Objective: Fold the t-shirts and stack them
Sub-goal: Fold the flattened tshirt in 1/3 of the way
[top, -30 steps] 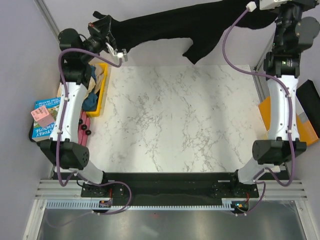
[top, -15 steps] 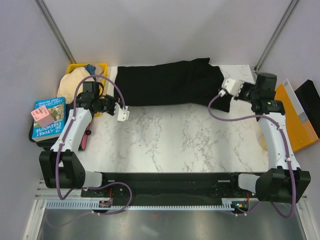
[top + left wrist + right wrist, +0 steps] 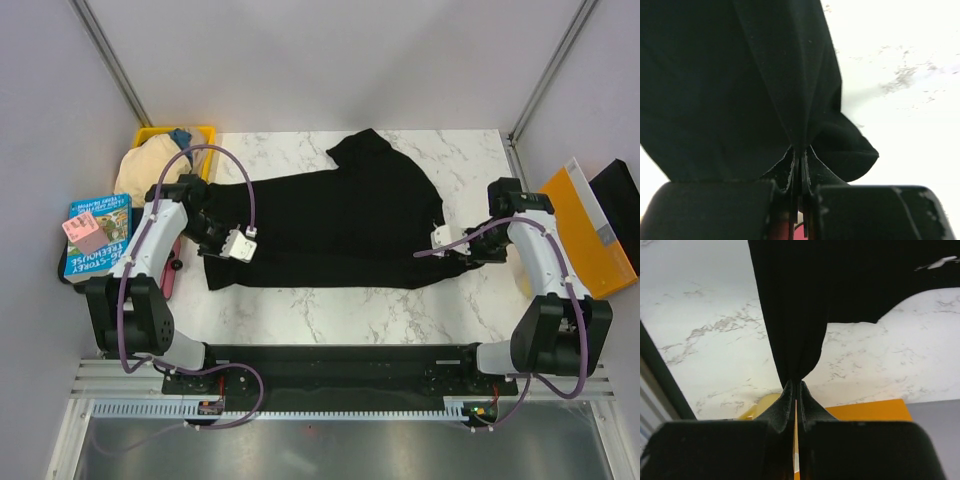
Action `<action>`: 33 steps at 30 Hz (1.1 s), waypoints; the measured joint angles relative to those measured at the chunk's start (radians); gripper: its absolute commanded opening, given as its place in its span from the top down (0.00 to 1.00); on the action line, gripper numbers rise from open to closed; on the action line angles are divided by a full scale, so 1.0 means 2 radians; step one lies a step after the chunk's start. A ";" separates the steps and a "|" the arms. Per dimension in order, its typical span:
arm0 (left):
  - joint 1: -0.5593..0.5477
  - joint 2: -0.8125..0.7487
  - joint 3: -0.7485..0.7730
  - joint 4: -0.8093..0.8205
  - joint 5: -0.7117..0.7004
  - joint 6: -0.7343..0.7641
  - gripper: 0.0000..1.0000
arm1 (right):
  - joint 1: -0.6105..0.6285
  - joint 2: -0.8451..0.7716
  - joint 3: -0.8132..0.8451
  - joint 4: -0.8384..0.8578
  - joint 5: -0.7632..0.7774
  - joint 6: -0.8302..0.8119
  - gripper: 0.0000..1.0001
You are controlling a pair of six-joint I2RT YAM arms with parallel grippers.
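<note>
Since a moment ago we have drawn the black t-shirt point(image 3: 330, 225) down onto the desk point(image 3: 350, 315); it lies spread, long axis nine to three o'clock. Our left pincer point(image 3: 801, 159) is clenched on its nine o'clock end, our right pincer point(image 3: 796, 387) on the three o'clock end

A blue book point(image 3: 90, 262) lies left of the marble table point(image 3: 330, 300), an orange folder point(image 3: 600, 265) right.
</note>
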 measured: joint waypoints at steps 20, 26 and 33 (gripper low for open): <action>0.000 0.002 -0.023 -0.023 -0.033 0.002 0.77 | 0.052 0.088 -0.012 0.267 0.001 0.055 1.00; 0.000 0.025 -0.010 -0.025 -0.058 0.002 0.75 | 0.083 0.139 0.011 0.323 0.013 0.077 1.00; 0.000 0.054 0.018 -0.024 -0.096 0.004 0.98 | 0.099 0.156 0.020 0.362 0.019 0.093 1.00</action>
